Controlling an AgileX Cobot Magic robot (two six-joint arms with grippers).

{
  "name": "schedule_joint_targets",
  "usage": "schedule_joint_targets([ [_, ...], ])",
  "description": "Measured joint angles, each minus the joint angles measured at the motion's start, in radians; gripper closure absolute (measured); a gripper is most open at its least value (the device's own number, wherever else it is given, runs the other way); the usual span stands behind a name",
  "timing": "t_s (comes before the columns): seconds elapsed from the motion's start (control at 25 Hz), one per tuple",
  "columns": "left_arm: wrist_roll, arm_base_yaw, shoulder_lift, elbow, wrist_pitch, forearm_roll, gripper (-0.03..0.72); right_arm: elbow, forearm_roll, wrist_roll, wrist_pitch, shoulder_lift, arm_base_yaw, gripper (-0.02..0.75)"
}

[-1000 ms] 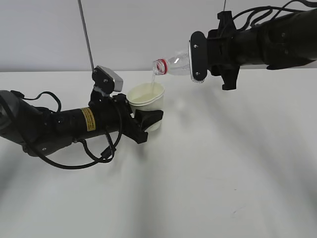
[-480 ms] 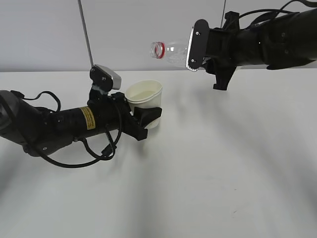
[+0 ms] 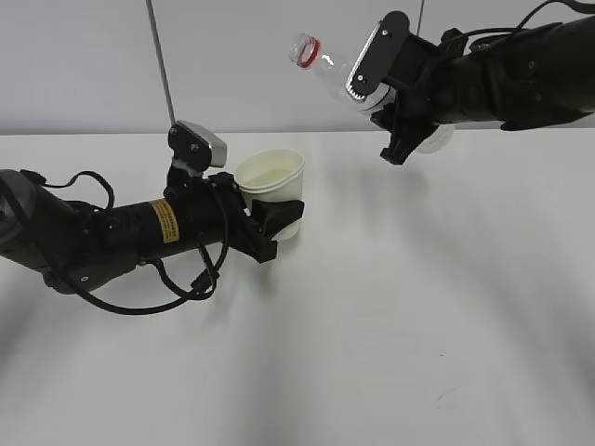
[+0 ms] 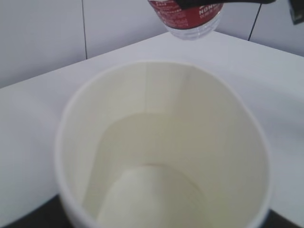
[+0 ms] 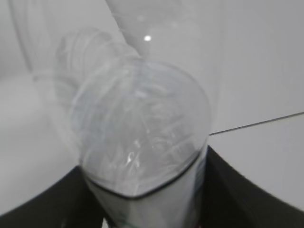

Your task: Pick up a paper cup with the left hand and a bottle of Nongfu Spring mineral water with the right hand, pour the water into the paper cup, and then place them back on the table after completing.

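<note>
My left hand, the arm with the yellow sticker [image 3: 165,223], has its gripper [image 3: 270,223] shut on the white paper cup [image 3: 272,190] and holds it upright just above the table [image 3: 390,316]. In the left wrist view the cup [image 4: 161,142] fills the frame, with clear water [image 4: 152,194] about halfway up inside it. My right hand's gripper [image 3: 395,102] is shut on the clear mineral water bottle [image 3: 325,65], whose red-ringed open mouth now points up and left, above and right of the cup. The bottle's body [image 5: 142,137] fills the right wrist view, and its base with red label [image 4: 192,14] shows in the left wrist view.
A thin metal rod [image 3: 160,65] stands upright behind the left arm against the grey wall. A small dark scuff mark [image 3: 444,395] lies on the table at the front right. Black cables [image 3: 139,297] loop beside the left arm.
The right gripper has tilted the bottle back from pouring: its mouth rose from over the cup to pointing up-left. The water stream has stopped. The cup stays held in place.
</note>
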Motion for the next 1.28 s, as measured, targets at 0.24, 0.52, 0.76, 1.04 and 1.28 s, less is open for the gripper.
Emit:
schedule_joint_targets([
  [0.24, 0.000, 0.000, 0.000, 0.000, 0.000, 0.000, 0.323, 0.000, 0.000, 0.207, 0.000, 0.000, 0.000, 0.364],
  [0.52, 0.000, 0.018, 0.000, 0.000, 0.000, 0.000, 0.323, 0.000, 0.000, 0.367, 0.000, 0.000, 0.000, 0.364],
  [0.76, 0.000, 0.061, 0.000, 0.000, 0.000, 0.000, 0.323, 0.000, 0.000, 0.475, -0.004, 0.000, 0.000, 0.364],
  [1.04, 0.000, 0.116, 0.000, 0.000, 0.008, 0.002, 0.323, 0.000, 0.000, 0.540, -0.005, 0.000, 0.000, 0.364],
  [1.28, 0.000, 0.160, 0.000, 0.000, 0.016, 0.005, 0.323, 0.000, 0.000, 0.573, -0.006, 0.009, 0.000, 0.364],
])
